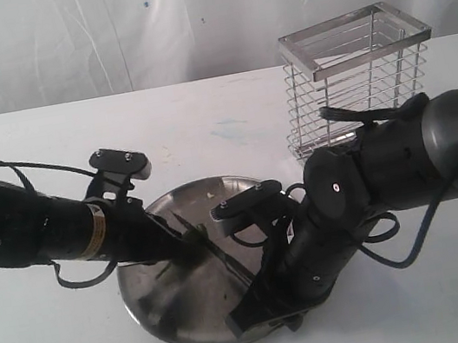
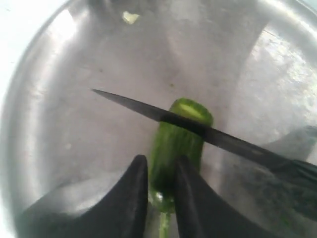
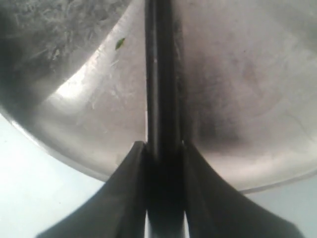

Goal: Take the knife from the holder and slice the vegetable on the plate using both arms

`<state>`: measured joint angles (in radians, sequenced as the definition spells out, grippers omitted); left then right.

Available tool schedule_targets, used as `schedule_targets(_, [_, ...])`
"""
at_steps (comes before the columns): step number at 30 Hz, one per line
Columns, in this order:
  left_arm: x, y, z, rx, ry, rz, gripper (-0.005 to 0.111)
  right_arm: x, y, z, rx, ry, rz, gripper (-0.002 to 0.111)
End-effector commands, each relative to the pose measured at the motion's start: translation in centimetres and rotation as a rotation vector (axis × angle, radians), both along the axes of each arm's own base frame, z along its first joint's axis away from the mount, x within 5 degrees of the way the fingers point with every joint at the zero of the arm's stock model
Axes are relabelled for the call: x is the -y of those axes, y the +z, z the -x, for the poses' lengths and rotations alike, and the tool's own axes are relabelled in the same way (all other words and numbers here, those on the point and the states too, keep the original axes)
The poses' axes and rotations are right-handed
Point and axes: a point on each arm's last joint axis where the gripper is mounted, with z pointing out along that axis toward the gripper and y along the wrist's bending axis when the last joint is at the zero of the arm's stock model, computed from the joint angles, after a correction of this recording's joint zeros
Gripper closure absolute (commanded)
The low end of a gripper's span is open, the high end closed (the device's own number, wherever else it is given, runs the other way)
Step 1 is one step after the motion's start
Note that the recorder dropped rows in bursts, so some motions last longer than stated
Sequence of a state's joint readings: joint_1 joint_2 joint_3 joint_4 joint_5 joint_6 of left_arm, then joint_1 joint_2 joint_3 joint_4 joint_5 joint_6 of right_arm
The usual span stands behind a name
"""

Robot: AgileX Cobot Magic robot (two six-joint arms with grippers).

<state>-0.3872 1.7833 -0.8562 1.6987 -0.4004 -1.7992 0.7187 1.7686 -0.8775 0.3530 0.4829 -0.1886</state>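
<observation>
Green vegetable (image 2: 174, 148) pinned by our left gripper (image 2: 161, 191) so it cannot roll; right gripper (image 3: 163, 158) clamps the knife (image 2: 198, 129) across it.

I see a white table (image 1: 55, 341) with a faint bluish smudge (image 1: 231, 129) near its middle, and a wrinkled white curtain (image 1: 101, 34) hanging behind it

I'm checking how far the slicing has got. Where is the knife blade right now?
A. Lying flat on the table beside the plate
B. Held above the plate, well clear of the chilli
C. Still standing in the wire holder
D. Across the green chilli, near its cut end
D. In the left wrist view the knife blade lies across the chilli just behind its cut end, while the left gripper pinches the chilli's stem end.
</observation>
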Motion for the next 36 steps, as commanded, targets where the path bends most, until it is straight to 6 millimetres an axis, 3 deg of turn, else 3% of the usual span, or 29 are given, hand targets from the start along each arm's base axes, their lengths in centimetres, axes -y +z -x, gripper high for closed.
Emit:
schedule_targets(1, [-1.1, -0.9, -0.4, 0.016, 0.075, -0.092, 0.083, 0.3, -0.1, 0.4, -0.035, 0.032, 0.031, 0.108])
schedule_targets(13, [-0.5, -0.8, -0.2, -0.011, 0.05, -0.037, 0.079, 0.1, 1.5, -0.8, -0.03, 0.054, 0.133, 0.108])
schedule_targets(23, [-0.5, -0.8, -0.2, -0.014, 0.06, -0.031, 0.079, 0.4, 0.1, -0.8, -0.1, 0.054, 0.223, 0.108])
schedule_targets(31, [-0.5, -0.8, -0.2, -0.022, 0.071, -0.014, 0.079, -0.2, 0.9, -1.5, -0.078, 0.063, 0.217, 0.108])
schedule_targets(36, [-0.1, 1.1, 0.1, 0.011, 0.045, 0.051, 0.069, -0.4, 1.1, -1.8, -0.081, 0.075, 0.236, 0.108])
